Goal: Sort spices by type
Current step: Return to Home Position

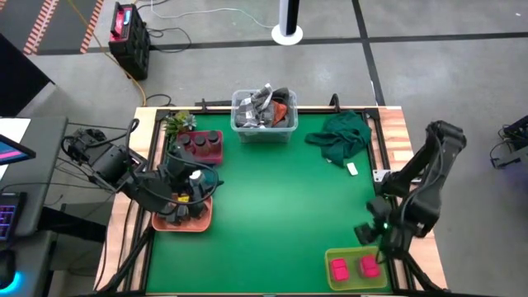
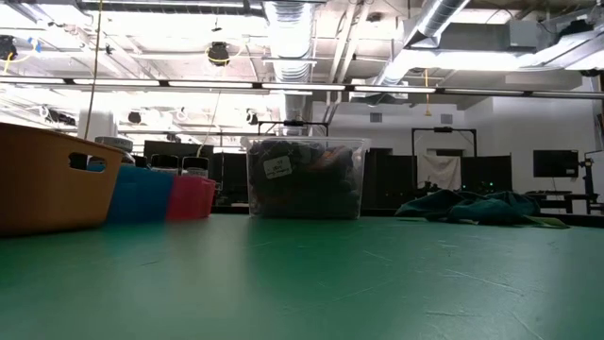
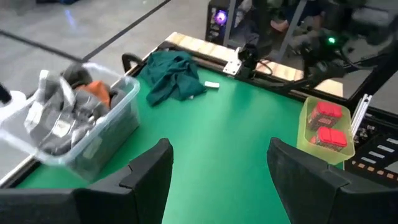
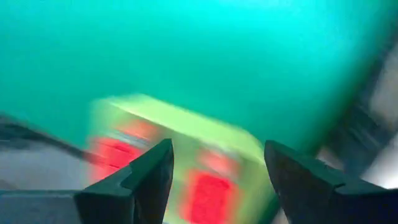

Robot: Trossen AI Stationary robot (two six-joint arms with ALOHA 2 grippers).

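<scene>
Two bright pink blocks (image 1: 338,268) (image 1: 369,266) lie in a yellow-green tray (image 1: 356,282) at the table's near right corner; they also show in the left wrist view (image 3: 328,124). Dark round jars (image 1: 202,144) stand in a red tray (image 1: 216,158) at the far left. More small containers (image 1: 177,213) sit in an orange tray (image 1: 206,223), partly hidden by my left arm. My left gripper (image 1: 196,188) (image 3: 217,155) hovers open high above the table and holds nothing. My right gripper (image 1: 373,235) (image 4: 217,155) is open just above the yellow-green tray (image 4: 155,118) and its pink blocks (image 4: 208,196).
A clear bin of clutter (image 1: 264,115) (image 2: 304,179) stands at the far edge's middle. A crumpled dark green cloth (image 1: 340,136) (image 3: 174,74) lies at the far right, with a small white object (image 1: 351,168) beside it. The low view shows orange (image 2: 38,189), blue (image 2: 142,194) and pink (image 2: 189,196) trays at the left.
</scene>
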